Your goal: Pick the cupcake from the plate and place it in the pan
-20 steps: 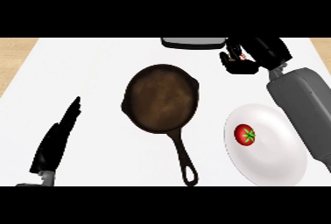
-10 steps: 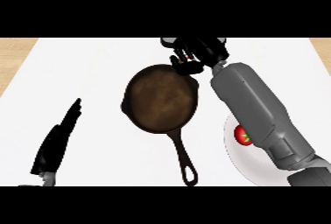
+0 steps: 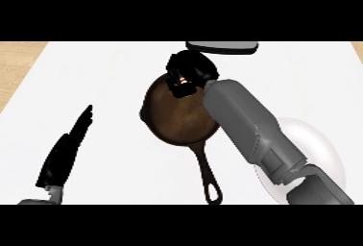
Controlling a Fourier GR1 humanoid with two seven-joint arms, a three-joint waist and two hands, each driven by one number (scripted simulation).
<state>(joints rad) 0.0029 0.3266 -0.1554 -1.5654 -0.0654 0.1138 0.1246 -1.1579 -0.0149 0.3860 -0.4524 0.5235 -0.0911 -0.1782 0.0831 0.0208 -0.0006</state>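
The dark cast-iron pan [image 3: 177, 117] lies mid-counter with its handle [image 3: 207, 180] pointing toward me. My right hand [image 3: 190, 71] hovers over the pan's far rim, fingers curled round a small reddish and pale thing, the cupcake [image 3: 183, 81], which is mostly hidden. The white plate [image 3: 322, 149] sits at the right, partly covered by my right forearm [image 3: 245, 125]. My left hand [image 3: 67, 149] rests open at the lower left, fingers straight and pointing away from me.
A grey object [image 3: 221, 46] lies at the counter's far edge, just behind the right hand. Wooden floor [image 3: 18, 62] shows past the counter's left edge. Bare white counter lies between the left hand and the pan.
My right hand has swung left from the far right corner to over the pan's far rim, carrying the small thing. Its forearm now crosses the plate and hides the red item there. The left hand is still.
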